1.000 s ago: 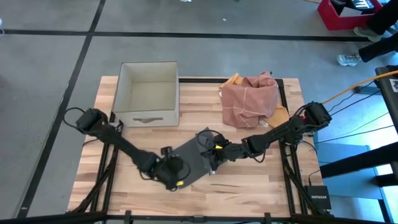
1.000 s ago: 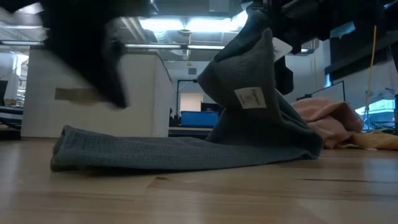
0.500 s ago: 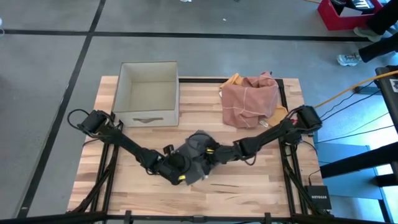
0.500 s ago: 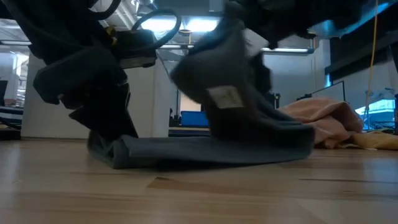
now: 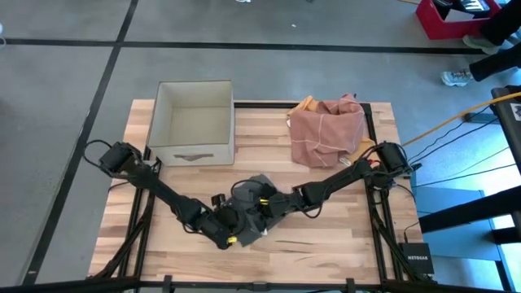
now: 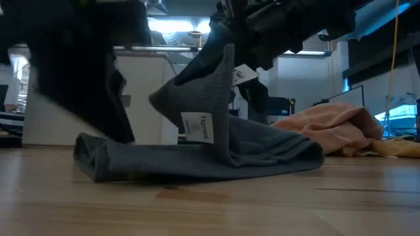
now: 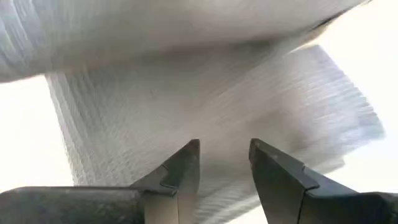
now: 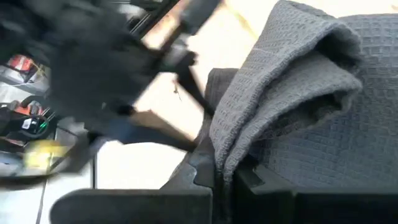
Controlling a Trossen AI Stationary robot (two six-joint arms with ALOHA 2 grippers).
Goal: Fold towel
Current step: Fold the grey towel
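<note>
A dark grey waffle towel [image 5: 248, 198] lies bunched at the middle of the wooden table, with a white label [image 6: 196, 126] showing on it. Its lower layers rest flat on the table [image 6: 197, 157], and one part rises toward my right gripper [image 5: 267, 205], which is shut on it. My left gripper [image 7: 224, 149] stands open, slanting down over the towel's left part [image 5: 234, 226], with cloth showing in the gap between its fingers. My right gripper pinches a folded edge of the towel [image 8: 231, 163], with more than one layer between its two fingers. It comes slanting down from the table's right side. The held part [image 6: 220, 72] stands up above the rest, which lies slack on the table. My left gripper is close over the towel [image 7: 186, 93], but I cannot tell whether its fingers touch it.
An open beige box [image 5: 194, 122] stands at the far left. A pink cloth heap [image 5: 327, 130] on a yellow cloth lies at the far right, just behind the towel in the low view [image 6: 335, 124]. Bare wood stretches along the near edge [image 5: 326, 244].
My right gripper has gone toward the table's left and a little down, still shut on the towel's edge, carrying it over the rest. The spread towel has folded into a shorter bunch, its left end drawn in. My left gripper has sunk toward the towel.
</note>
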